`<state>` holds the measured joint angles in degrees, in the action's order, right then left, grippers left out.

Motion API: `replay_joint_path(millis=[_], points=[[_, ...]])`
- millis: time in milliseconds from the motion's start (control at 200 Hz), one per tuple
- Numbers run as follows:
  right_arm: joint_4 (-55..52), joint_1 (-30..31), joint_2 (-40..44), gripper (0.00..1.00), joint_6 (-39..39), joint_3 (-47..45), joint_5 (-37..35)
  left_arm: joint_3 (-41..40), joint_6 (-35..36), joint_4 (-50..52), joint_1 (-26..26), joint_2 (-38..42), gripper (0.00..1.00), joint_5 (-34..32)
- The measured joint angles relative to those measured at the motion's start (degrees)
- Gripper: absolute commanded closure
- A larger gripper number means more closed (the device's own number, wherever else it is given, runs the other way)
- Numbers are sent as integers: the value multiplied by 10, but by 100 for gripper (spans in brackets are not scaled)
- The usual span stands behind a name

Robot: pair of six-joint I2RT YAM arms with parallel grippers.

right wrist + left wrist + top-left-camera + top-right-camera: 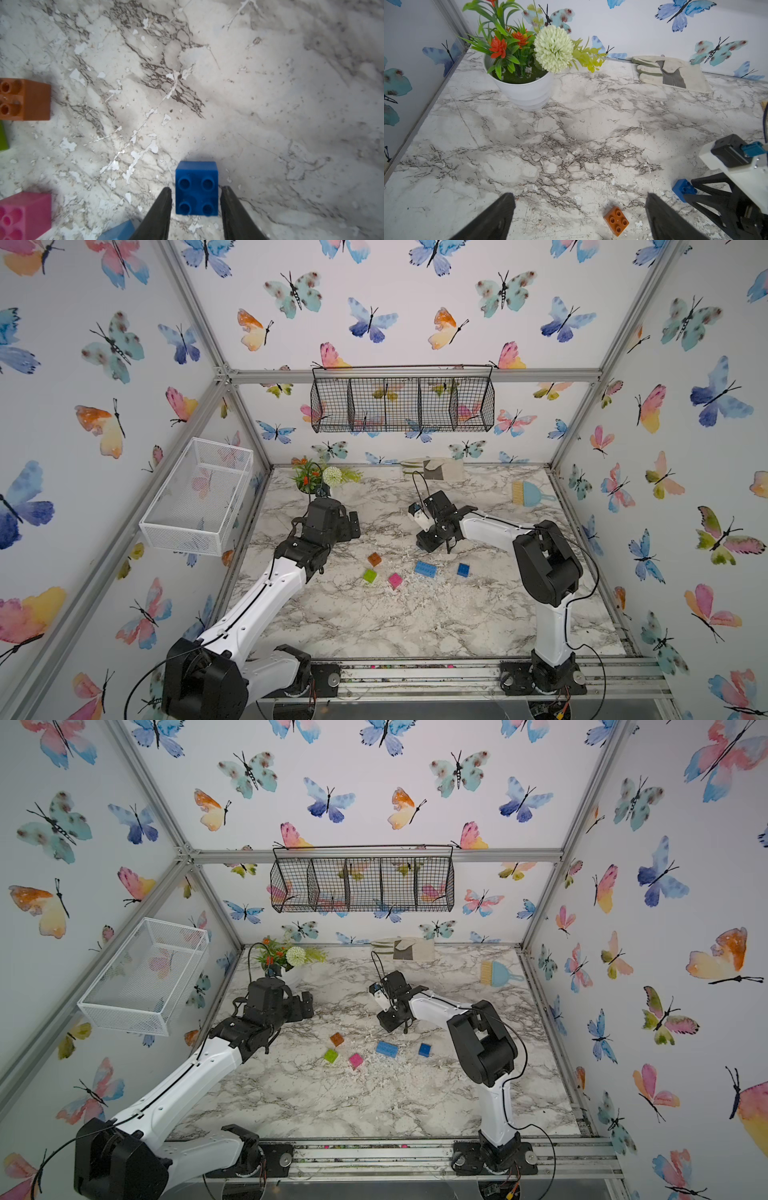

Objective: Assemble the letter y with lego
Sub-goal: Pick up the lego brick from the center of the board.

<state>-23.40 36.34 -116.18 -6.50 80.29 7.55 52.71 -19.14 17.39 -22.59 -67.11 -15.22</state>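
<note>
Marble table [374,614]: occupied the lower centre of both top views; no letter y stood built. Left gripper [579,196]: spread wide, empty, orange brick [616,220] seen between its fingers, bottom of left wrist view. Right gripper [197,188]: released, jaws straddled one dark blue brick [197,204] with slim gaps, lower centre of right wrist view. Loose lego lay mid-frame in a top view: light blue brick [425,568], second dark blue brick [463,569], pink brick [395,580], green brick [369,576]. Handling: likely best closed squarely on flat sides, lifted straight.

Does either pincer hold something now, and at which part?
Nothing is held. The right pincer brackets the dark blue brick at its two sides, with a thin gap on each. The left pincer is open and empty.
</note>
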Motion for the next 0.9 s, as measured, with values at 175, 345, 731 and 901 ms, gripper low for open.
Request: replay_joint_path(millis=[175, 345, 731, 901], points=[[-16, 0, -30, 57, 0, 19, 0, 0, 0, 0, 0, 0, 1, 0], [-21, 0, -30, 60, 0, 23, 0, 0, 0, 0, 0, 0, 1, 0], [-30, 0, -30, 58, 3, 32, 6, 0, 0, 0, 0, 0, 1, 0], [-34, 0, -36, 59, 3, 46, 7, 0, 0, 0, 1, 0, 1, 0]])
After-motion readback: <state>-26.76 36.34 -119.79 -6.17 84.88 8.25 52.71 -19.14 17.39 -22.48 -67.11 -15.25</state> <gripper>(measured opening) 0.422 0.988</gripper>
